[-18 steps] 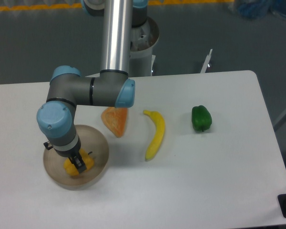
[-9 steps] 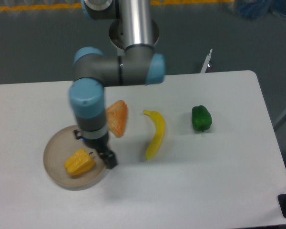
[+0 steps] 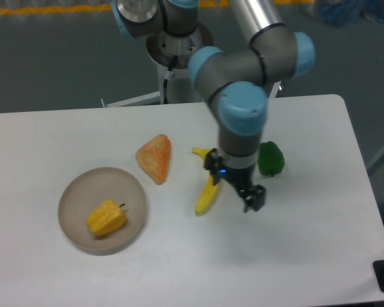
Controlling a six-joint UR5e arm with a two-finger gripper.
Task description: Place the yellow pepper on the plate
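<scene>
Gripper (image 3: pixel 253 198) hangs above table (image 3: pixel 307 256), right of banana (image 3: pixel 208 182), holding nothing; finger spread hard to judge from this angle. Yellow pepper (image 3: pixel 106 217) lies on its side inside plate (image 3: pixel 77 192), stem toward right rim, free of any grip: placement looks done. Orange-pink wedge (image 3: pixel 155 157) just beyond plate rim, not touching. Green pepper (image 3: pixel 271 158) beside arm, partly hidden by wrist. Arm well apart from plate, likely clearing the work area.

The yellow pepper (image 3: pixel 106 217) lies on the plate (image 3: pixel 80 192) at the lower left. My gripper (image 3: pixel 251 197) hangs right of the middle, holding nothing. A banana (image 3: pixel 208 185) is just left of it, a green pepper (image 3: pixel 271 158) beside my arm, an orange wedge (image 3: pixel 155 158) near the plate
</scene>
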